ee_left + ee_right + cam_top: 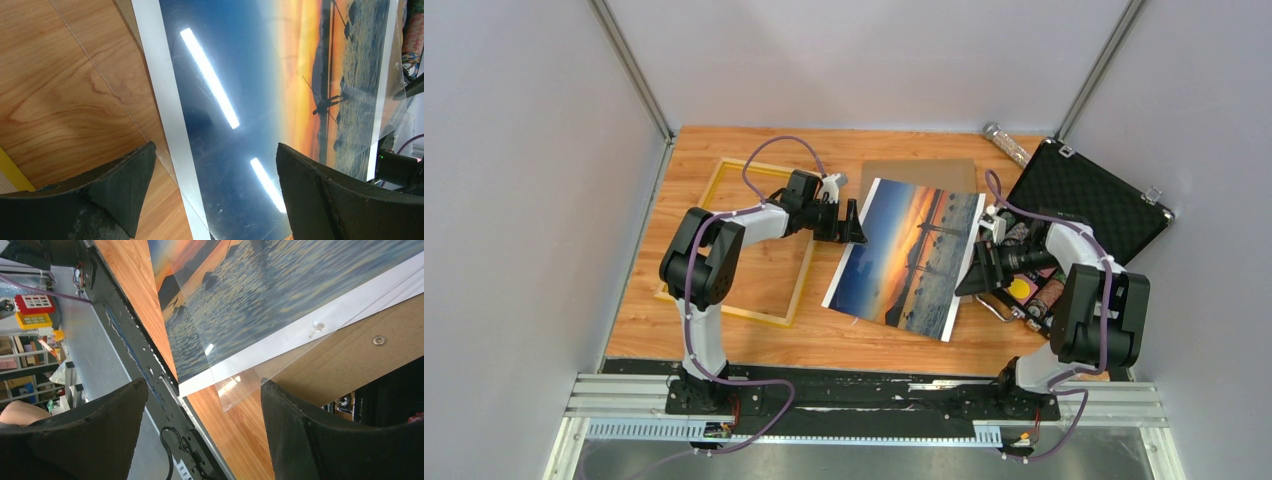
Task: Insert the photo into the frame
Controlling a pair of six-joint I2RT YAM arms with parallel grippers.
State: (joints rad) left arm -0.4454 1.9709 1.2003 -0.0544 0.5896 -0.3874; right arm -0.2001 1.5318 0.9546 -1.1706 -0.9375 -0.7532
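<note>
Top view: your left claw (852, 222) stands spread wide, gripping nothing, its tips at the left edge of the photo (907, 255). The photo lies on the desk (724, 335) between both claws. The frame (722, 172) lies behind the left claw, under its arm. Your right claw (972, 277) sits at the photo's right edge.

Left wrist: jaws wide apart, empty, with the photo's (235, 75) white border just ahead between them.

Right wrist: jaws well parted, holding nothing, with the photo's (280, 295) corner ahead between them.
</note>
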